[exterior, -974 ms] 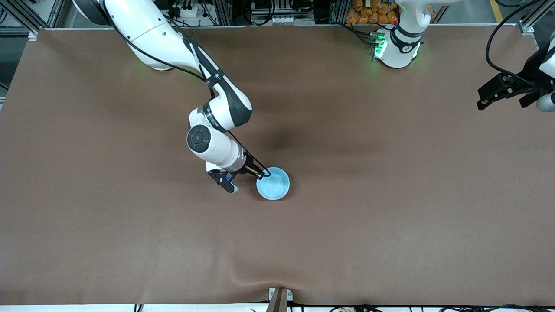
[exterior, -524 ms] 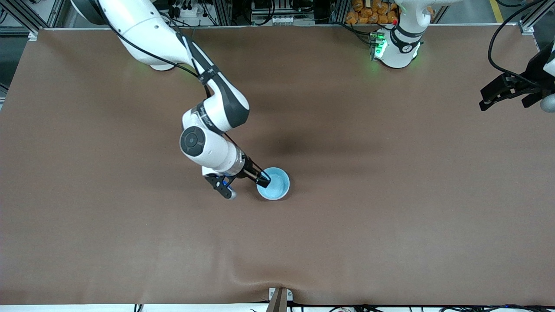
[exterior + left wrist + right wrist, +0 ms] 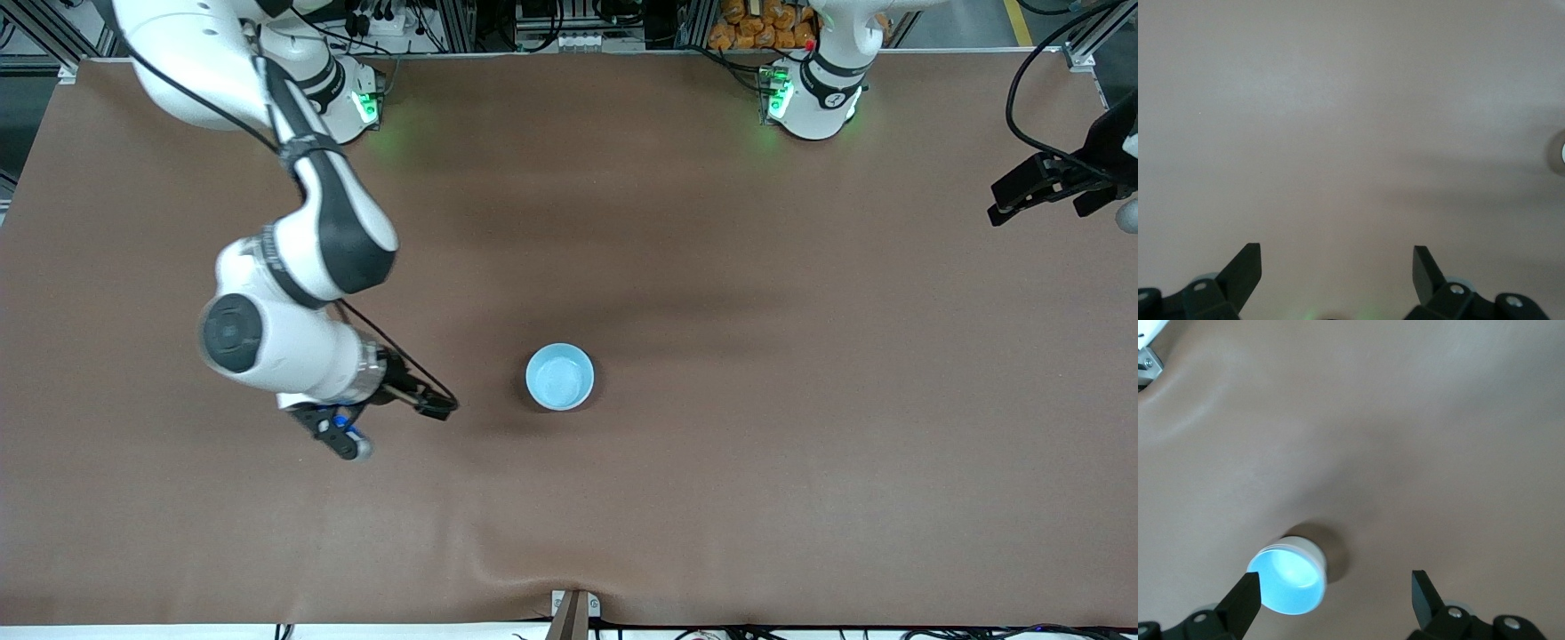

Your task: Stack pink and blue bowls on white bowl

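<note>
Blue bowl point(image 3: 559, 377) sits upright mid-table point(image 3: 711, 489), w/ a white side wall point(image 3: 1308, 550) showing in my right wrist view. My right gripper point(image 3: 436, 407) hangs beside it toward the right arm's end, fingers apart, holding nothing. My left gripper point(image 3: 1036, 191) waits over the table's left-arm-end edge, fingers apart.

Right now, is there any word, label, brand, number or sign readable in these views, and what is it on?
None can be read. The blue bowl is plain, and so is the brown table cover. The right arm's dark band shows no legible lettering. The items above the table's top edge are too small to read.
</note>
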`<state>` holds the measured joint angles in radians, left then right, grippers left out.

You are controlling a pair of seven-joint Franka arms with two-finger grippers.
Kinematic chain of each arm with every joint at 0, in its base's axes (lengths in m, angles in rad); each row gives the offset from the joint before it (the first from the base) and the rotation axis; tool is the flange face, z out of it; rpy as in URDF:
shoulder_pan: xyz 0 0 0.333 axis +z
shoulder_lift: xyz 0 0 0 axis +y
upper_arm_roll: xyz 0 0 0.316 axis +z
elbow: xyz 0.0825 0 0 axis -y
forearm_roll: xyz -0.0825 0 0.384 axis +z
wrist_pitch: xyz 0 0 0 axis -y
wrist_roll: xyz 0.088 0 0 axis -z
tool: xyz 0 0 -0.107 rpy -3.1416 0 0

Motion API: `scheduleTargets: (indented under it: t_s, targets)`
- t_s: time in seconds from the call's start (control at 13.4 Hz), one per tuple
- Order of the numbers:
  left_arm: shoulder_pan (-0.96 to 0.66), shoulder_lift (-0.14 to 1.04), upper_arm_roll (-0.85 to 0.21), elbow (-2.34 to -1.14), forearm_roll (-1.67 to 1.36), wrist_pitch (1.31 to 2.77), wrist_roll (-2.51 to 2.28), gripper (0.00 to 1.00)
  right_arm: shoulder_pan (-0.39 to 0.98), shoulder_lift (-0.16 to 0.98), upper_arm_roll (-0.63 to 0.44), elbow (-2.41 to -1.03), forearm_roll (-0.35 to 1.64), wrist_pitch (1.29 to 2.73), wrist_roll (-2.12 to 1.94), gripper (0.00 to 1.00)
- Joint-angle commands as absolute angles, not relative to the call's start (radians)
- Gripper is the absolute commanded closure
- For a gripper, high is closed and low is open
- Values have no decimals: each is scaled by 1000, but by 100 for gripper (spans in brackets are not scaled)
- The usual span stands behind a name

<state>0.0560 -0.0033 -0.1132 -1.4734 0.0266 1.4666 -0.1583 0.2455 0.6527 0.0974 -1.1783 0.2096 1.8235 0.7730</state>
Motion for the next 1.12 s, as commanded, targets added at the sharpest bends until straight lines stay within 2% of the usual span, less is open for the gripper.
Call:
scheduleTargets:
  t_s: [0.0, 0.3, 0.45, 0.67, 0.75, 0.82, 1.05]
  targets:
    - [60, -6, -115, -1465, 26, 1448, -155, 0, 149, 586, 118, -1144, 190, 1676, 527, 0]
    - [55, -8, -123, -1466, 25, 1447, -155, 0, 40, 451, 114, -1143, 186, 1464, 377, 0]
    - [52, -6, -123, -1465, 26, 1448, -155, 0, 5, 391, 114, -1143, 178, 1422, 368, 0]
    - [55, 5, -123, -1462, 32, 1448, -153, 0, -3, 281, 117, -1150, 50, 1301, 305, 0]
    - [57, 6, -123, -1460, 35, 1448, -155, 0, 15, 217, 155, -1182, -34, 1277, 313, 0]
    - [54, 6, -123, -1460, 38, 1448, -155, 0, 5, 156, 191, -1272, -69, 1293, 314, 0]
    - [49, 5, -124, -1465, 37, 1450, -155, 0, -20, 19, 183, -1484, -67, 1399, 290, 0]
